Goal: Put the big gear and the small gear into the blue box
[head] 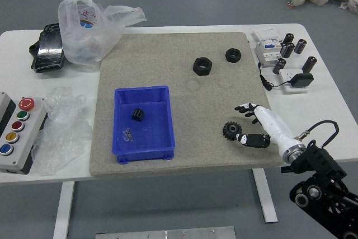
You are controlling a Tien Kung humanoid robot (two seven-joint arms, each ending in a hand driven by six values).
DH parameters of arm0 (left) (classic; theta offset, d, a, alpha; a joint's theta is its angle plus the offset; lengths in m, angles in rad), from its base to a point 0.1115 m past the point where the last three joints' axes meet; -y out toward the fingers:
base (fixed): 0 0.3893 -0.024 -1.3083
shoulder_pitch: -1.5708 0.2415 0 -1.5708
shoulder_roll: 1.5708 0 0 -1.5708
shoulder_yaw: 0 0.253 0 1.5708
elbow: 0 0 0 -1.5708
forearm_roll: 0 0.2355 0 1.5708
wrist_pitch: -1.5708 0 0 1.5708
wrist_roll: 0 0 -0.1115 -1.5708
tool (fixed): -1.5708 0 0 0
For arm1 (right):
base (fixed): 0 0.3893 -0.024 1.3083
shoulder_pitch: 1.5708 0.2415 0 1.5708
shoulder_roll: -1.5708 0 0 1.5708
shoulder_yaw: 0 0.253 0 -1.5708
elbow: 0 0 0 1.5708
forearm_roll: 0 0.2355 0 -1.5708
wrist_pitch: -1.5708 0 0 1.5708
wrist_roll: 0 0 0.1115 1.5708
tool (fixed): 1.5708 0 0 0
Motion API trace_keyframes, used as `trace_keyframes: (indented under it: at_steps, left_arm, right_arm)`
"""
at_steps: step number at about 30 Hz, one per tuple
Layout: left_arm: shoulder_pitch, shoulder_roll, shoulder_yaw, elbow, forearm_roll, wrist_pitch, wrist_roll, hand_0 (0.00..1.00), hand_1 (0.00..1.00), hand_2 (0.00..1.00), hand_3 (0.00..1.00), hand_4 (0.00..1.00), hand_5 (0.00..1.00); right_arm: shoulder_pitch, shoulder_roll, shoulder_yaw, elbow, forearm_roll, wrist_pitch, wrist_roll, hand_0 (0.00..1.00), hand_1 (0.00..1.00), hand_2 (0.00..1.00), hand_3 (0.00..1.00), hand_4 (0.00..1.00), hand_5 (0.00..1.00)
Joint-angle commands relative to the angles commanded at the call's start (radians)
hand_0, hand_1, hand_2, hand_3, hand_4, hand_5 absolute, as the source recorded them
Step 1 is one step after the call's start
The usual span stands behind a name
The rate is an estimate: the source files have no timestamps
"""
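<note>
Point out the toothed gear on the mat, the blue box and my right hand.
Toothed gear (227, 130): head view, upper face.
Blue box (155, 138): head view, bare floor.
Right hand (271, 123): head view, white back.

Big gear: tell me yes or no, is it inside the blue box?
No, the big gear lies on the mat by the right hand, outside the blue box.

Blue box (156, 132): smooth plastic. Grey mat (207, 96): matt, rough cloth. Bag (86, 40): glossy, crinkled plastic.

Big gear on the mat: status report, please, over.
Right hand open beside big gear, holding nothing; left out of view. Small gear in blue box. Two black rings look off the direct path.
</note>
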Motion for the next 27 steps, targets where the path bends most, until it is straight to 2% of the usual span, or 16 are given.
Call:
trace_keyframes:
  at_steps: [3, 4, 9, 10, 15, 16, 18, 21, 22, 27]
  left_arm:
    - [0.000, 0.001, 0.000, 0.001, 0.001, -0.001, 0.000, 0.714, 0.629, 0.634, 0.736, 0.726, 0.439]
    - [0.000, 0.001, 0.000, 0.001, 0.000, -0.001, -0.001, 0.714, 0.628, 0.634, 0.736, 0.726, 0.439]
    - [-0.002, 0.000, 0.001, 0.001, 0.001, -0.001, -0.002, 0.714, 0.628, 0.634, 0.736, 0.726, 0.439]
    - [-0.002, -0.001, 0.001, 0.001, 0.000, -0.001, -0.002, 0.714, 0.629, 0.634, 0.736, 0.726, 0.438]
    - [-0.003, -0.002, 0.006, 0.001, -0.005, 0.000, -0.004, 0.714, 0.629, 0.634, 0.736, 0.726, 0.438]
    - [-0.003, -0.002, 0.007, 0.001, -0.005, 0.000, -0.004, 0.714, 0.630, 0.634, 0.735, 0.725, 0.438]
    - [-0.003, -0.002, 0.008, 0.001, -0.006, 0.000, -0.004, 0.714, 0.630, 0.634, 0.735, 0.725, 0.438]
    - [-0.004, -0.002, 0.008, 0.001, -0.005, 0.000, -0.004, 0.714, 0.630, 0.634, 0.735, 0.725, 0.438]
    - [-0.004, -0.002, 0.008, 0.000, -0.005, 0.000, -0.004, 0.714, 0.629, 0.634, 0.734, 0.725, 0.436]
    - [-0.004, -0.001, 0.004, 0.000, 0.000, -0.002, -0.002, 0.714, 0.629, 0.634, 0.734, 0.725, 0.436]
  right_arm:
    - [-0.003, 0.001, -0.005, -0.003, -0.014, -0.006, -0.011, 0.609, 0.728, 0.765, 0.789, 0.815, 0.184]
    - [-0.003, 0.001, -0.006, -0.002, -0.017, -0.007, -0.014, 0.619, 0.739, 0.785, 0.836, 0.830, 0.211]
    - [0.002, 0.003, -0.006, -0.013, -0.019, 0.002, -0.037, 0.619, 0.739, 0.785, 0.836, 0.830, 0.211]
    - [0.005, 0.002, -0.006, -0.016, -0.019, 0.007, -0.044, 0.628, 0.746, 0.803, 0.859, 0.896, 0.320]
    - [0.032, -0.007, -0.023, -0.017, -0.024, 0.039, -0.082, 0.628, 0.746, 0.803, 0.859, 0.896, 0.320]
    - [0.038, -0.009, -0.029, -0.016, -0.027, 0.044, -0.088, 0.627, 0.742, 0.804, 0.871, 0.861, 0.249]
    - [0.050, -0.012, -0.043, -0.014, -0.030, 0.051, -0.096, 0.627, 0.742, 0.804, 0.871, 0.861, 0.249]
    - [0.063, -0.016, -0.065, -0.012, -0.026, 0.054, -0.099, 0.627, 0.742, 0.804, 0.871, 0.861, 0.249]
    - [0.064, -0.016, -0.068, -0.012, -0.025, 0.054, -0.098, 0.602, 0.736, 0.770, 0.831, 0.849, 0.240]
    - [0.066, -0.018, -0.084, -0.010, -0.010, 0.043, -0.088, 0.602, 0.736, 0.770, 0.831, 0.849, 0.240]
